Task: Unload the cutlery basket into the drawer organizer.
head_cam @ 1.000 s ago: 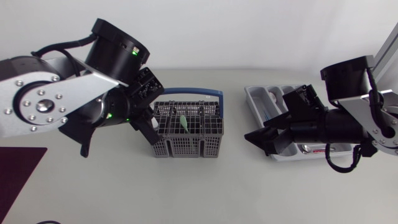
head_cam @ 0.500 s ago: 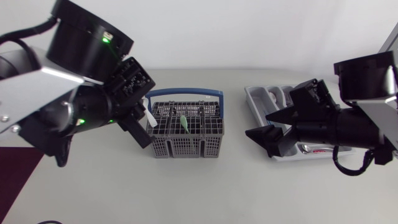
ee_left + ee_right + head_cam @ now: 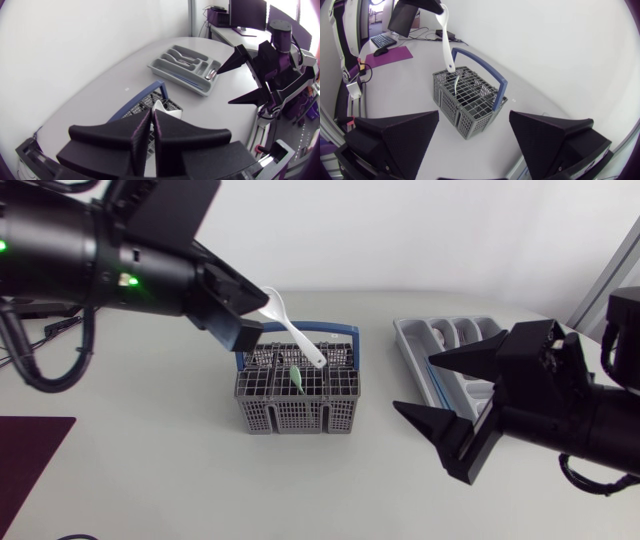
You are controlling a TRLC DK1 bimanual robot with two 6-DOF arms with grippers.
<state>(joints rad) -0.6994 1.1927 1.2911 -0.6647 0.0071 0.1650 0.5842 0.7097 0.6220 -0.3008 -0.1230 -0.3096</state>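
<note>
Two arms over the pale desk (image 3: 150, 470), and both are in close. The left arm comes in high from the side, and its left claw (image 3: 250, 320) is clenched on the top end of a white plastic utensil (image 3: 297, 338), fingers (image 3: 127, 137) pressed nearly together around it. The right claw (image 3: 413, 384) is spread wide and grasping nothing. It hangs at the organizer's near side, its fingers pointing toward the basket. That grey cutlery basket (image 3: 297, 405) with the blue handle stands mid-desk. The grey drawer organizer (image 3: 405, 340) lies well apart from it on the right arm's side, with a few pieces of cutlery in its compartments. The white utensil hangs tilted, its lower tip just above the basket's rear compartments. One small green piece (image 3: 296, 377) stands inside the basket.
</note>
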